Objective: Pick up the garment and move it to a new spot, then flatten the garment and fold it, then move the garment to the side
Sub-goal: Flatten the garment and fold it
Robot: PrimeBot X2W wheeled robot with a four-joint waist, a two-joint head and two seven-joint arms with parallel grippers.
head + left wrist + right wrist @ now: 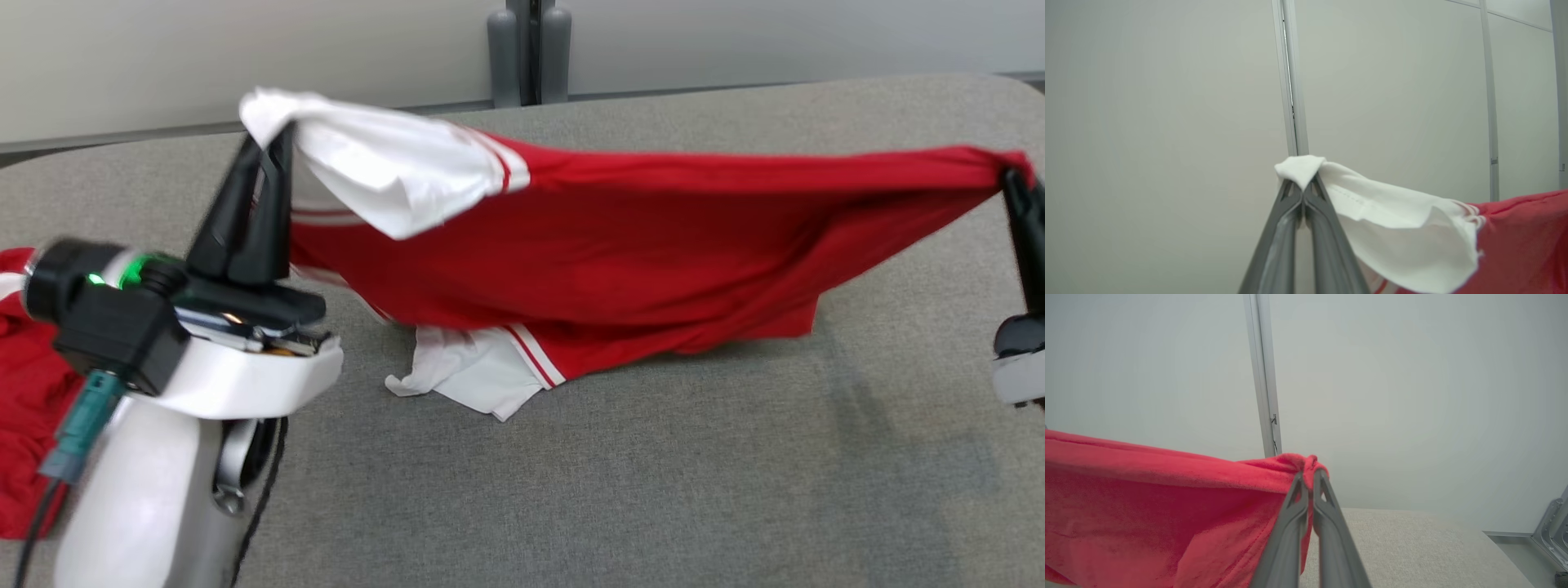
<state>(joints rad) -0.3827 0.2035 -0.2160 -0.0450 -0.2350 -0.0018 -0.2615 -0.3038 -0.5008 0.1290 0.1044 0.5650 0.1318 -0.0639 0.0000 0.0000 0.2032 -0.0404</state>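
- Garment: a red jersey [653, 245] with white sleeves and red-and-white striped trim. It is held up off the grey bench [653, 506] and stretched between the two arms.
- Left jaws: pressed together on the tip of one white sleeve [384, 171]. In the left wrist view a small tuft of white cloth is seen poking out above the tips.
- Right jaws: pressed together on a bunched red corner of the body at the far right. The pinch is confirmed in the right wrist view.
- The top edge is drawn nearly taut. The lower edge sags to the bench, where the second white sleeve [469, 376] lies crumpled and touching the surface.
- More red cloth [24, 408] is noted at the left edge of the head view, beside the left forearm. Whether it is a separate item cannot be told.

Stage, as judged: carrying or spreading, with flattening not yet done.

Risks, as judged:
- Only a little cloth is held in each pinch. If the arms are drawn further apart, a corner could be pulled free and that side dropped.
- The trailing sleeve could be dragged and tucked under the body as the jersey is moved, so that a hidden crease is left.
- A sleeve tip is held on one side and a body corner on the other, so a skewed lay-down is likely.
- The red cloth on the left could be snagged by the left arm.
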